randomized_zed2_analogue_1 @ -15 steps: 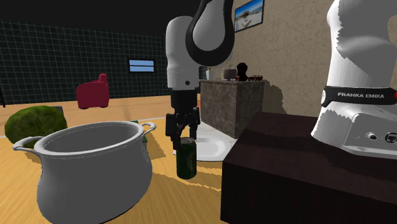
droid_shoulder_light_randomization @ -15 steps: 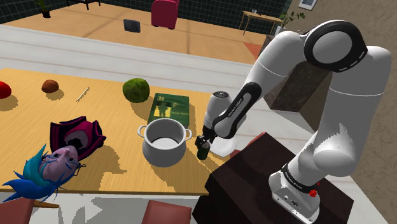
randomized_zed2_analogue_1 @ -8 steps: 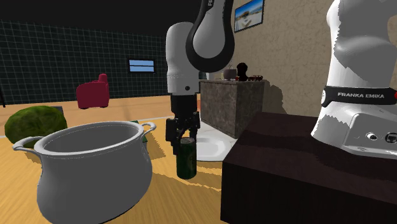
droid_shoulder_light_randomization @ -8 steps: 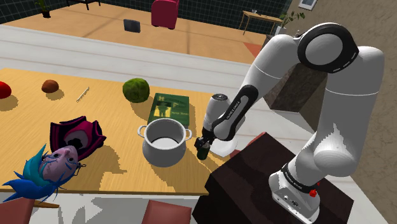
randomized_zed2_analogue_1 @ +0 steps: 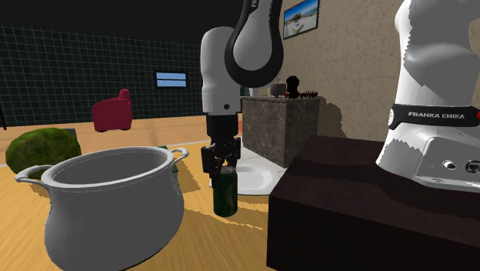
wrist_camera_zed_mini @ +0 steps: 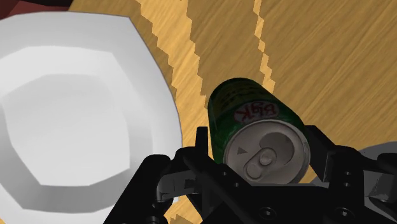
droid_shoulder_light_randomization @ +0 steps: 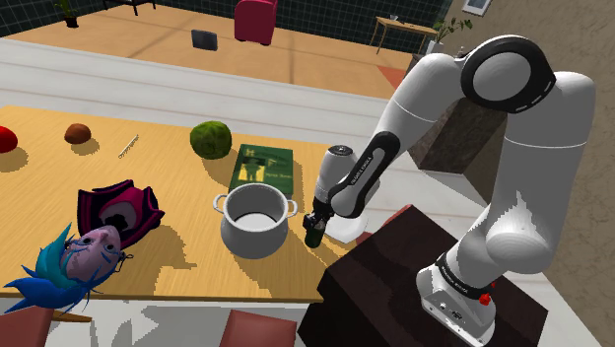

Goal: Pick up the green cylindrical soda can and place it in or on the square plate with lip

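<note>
On wooden table (droid_shoulder_light_randomization: 168, 168), between white square plate (wrist_camera_zed_mini: 153, 83) and grey pot (droid_shoulder_light_randomization: 254, 237): green soda can (wrist_camera_zed_mini: 242, 111), upright. Black gripper (randomized_zed2_analogue_1: 221, 163) sat over its top; whether clamped or loose could not be told.

Gripper (randomized_zed2_analogue_1: 222, 168) sits lower than 1.0 s ago: then already at the green can's top, now slightly further down around it. Forearm drops with it; elbow joint shifts slightly toward the shoulder view's left
</note>
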